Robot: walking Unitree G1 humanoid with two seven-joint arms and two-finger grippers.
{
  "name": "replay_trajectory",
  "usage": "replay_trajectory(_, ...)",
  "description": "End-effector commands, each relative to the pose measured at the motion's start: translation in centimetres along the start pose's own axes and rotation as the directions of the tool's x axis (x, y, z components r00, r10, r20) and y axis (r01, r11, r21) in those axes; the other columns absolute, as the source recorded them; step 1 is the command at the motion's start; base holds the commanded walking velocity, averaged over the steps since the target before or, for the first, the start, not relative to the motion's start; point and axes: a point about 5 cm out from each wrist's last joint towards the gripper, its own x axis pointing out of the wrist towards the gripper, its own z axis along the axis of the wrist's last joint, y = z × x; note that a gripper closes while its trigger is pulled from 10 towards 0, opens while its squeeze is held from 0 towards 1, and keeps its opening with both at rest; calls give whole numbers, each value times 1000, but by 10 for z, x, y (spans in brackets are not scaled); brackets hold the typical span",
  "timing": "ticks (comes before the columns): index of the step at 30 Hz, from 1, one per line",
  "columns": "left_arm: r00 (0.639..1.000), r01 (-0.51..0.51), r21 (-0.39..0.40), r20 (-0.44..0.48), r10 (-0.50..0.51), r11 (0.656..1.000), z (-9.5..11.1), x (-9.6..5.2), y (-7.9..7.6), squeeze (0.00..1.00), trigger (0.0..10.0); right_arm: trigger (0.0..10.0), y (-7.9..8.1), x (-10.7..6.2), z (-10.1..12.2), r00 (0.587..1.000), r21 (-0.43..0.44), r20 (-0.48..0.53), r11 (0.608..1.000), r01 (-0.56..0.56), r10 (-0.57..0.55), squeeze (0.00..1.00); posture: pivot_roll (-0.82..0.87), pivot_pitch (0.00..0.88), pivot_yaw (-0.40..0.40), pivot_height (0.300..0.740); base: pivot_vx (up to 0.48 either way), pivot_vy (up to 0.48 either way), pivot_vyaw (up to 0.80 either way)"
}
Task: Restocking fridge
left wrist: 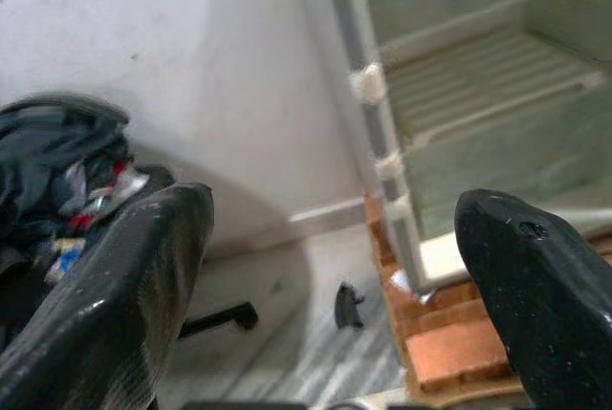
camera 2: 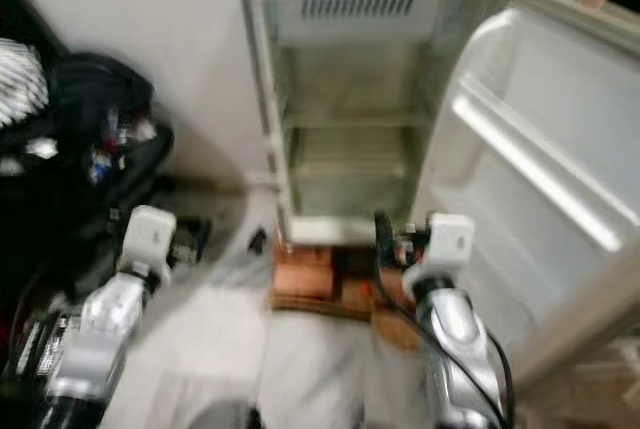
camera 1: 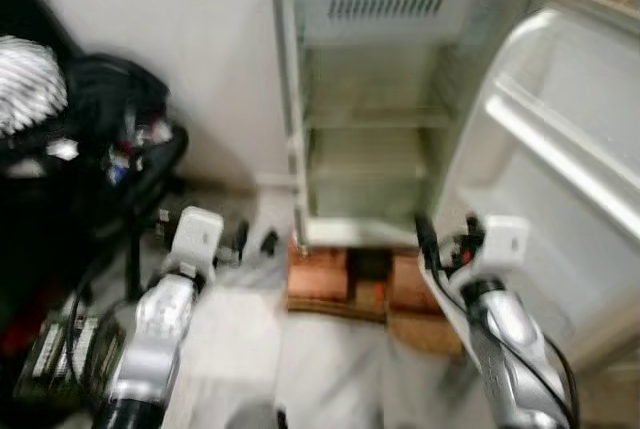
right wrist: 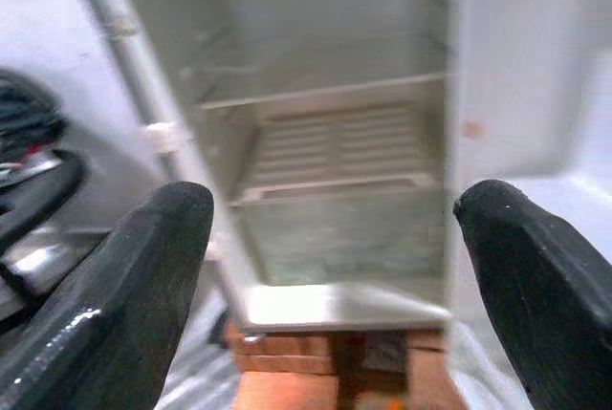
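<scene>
facing open fridge (camera 1: 370,109), no legible writing

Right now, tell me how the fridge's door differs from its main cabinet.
The door is swung wide to the robot's right, and the cabinet faces the robot. The door carries a long rail, whereas the cabinet holds flat shelves and a vent grille up top. Both are white and look unstocked.

Fridge (camera 1: 370,119) ahead on bricks (camera 1: 325,284), door (camera 1: 560,179) swung right, chair (camera 1: 110,139) left
</scene>
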Motion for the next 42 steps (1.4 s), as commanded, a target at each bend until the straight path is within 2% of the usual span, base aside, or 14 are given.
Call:
replay_trajectory(1,1000,-4,10,22,4,1000,2,-1,9,0,10000,10000,10,8,1,1000,-20,17,1000,-6,6,0,7,0,10,740,0,0,0)
replay_trajectory(8,999,4,-5,41,-4,1000,2,-6,12,0,10000,10000,15,18,7,999,-15,39,1000,-27,28,0,9,22,-12,740,0,-161,0)
replay_trajectory(15,999,-28,-45,21,29,999,-2,-18,5,0,10000,10000,20,18,8,997,3,26,998,-68,68,0,19,48,-59,740,0,-478,0)
replay_trajectory(23,999,-40,-62,7,40,997,-1,-16,5,0,10000,10000,26,14,3,991,6,-14,991,-131,131,0,9,60,-82,740,0,-447,0)
replay_trajectory(31,999,-40,-62,7,40,997,1,-16,4,0,10000,10000,25,16,3,989,15,-25,990,-144,144,0,8,65,-84,740,-246,-411,0)
replay_trajectory(33,999,-36,-63,8,37,997,2,-17,4,0,10000,10000,29,15,4,983,-1,-24,984,-180,180,0,8,67,-84,740,-249,-411,0)
replay_trajectory(40,999,-33,-56,-2,33,998,1,-18,4,0,10000,10000,33,14,1,971,40,-44,972,-232,234,0,10,71,-80,740,-257,-405,0)
replay_trajectory(42,999,-32,-50,-9,32,998,0,-19,3,0,10000,10000,37,12,0,958,53,-53,958,-281,283,0,10,71,-78,740,-279,-390,0)
